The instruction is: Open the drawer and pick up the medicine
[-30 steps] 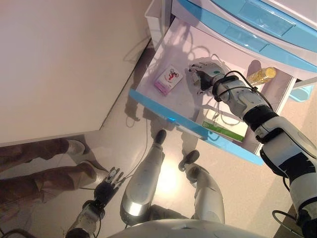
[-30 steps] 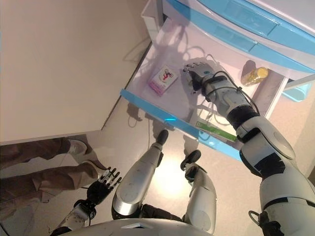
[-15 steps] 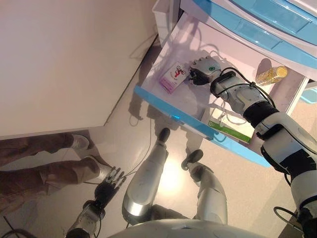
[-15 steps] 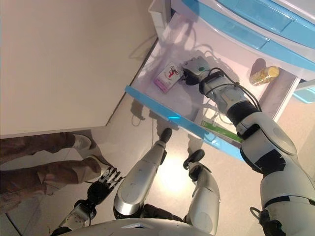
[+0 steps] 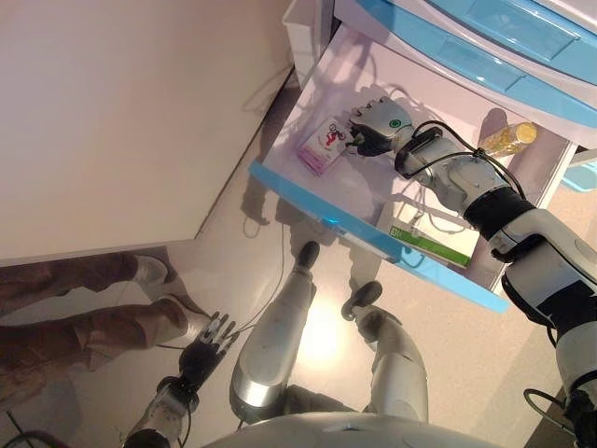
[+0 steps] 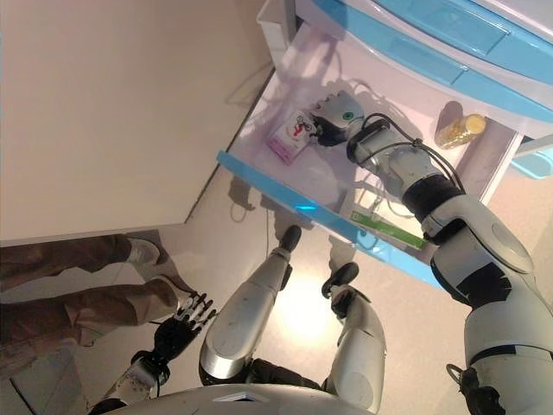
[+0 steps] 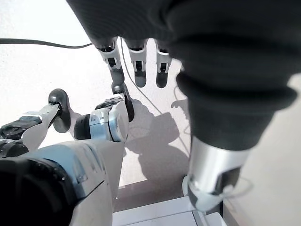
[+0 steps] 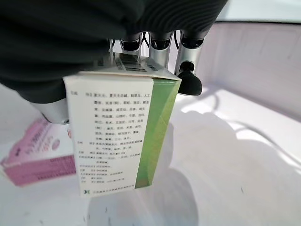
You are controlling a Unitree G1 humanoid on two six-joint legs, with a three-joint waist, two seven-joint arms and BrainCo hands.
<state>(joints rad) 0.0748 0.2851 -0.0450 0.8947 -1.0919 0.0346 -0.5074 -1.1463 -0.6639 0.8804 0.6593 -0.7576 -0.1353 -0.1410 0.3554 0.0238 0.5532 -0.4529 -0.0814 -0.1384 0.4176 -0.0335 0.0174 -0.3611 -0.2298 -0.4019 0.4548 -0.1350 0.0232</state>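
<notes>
While gripping a white-and-green medicine box [image 8: 122,136] between curled fingers [image 8: 188,80] and thumb, sits now right beside the pink box [image 5: 322,147] inside the open drawer [image 5: 308,191], fingertips all but touching that pink box's near edge. Stood already just beside the pink box a second ago, over the drawer floor; had barely changed that gap by half a second ago, and has since rolled, so that only the back of the right hand [image 5: 378,119] faces up in the head views. Hides the held carton from above; shows it only in the right wrist view, upright against the palm, with the pink box lying flat just beyond it. Means, as a judgement, that the drawer part is done and the grasp is made, leaving only the lift clear of the drawer. Cannot tell whether the carton's lower edge has left the drawer floor. Risks nudging the pink box if carried any further that way. Left hand [image 5: 207,341] far from the pink box, low past the drawer front, fingers straight and empty. Yellow bottle [image 5: 508,138] and flat green packet [image 5: 431,245] well apart from the pink box, untouched.
</notes>
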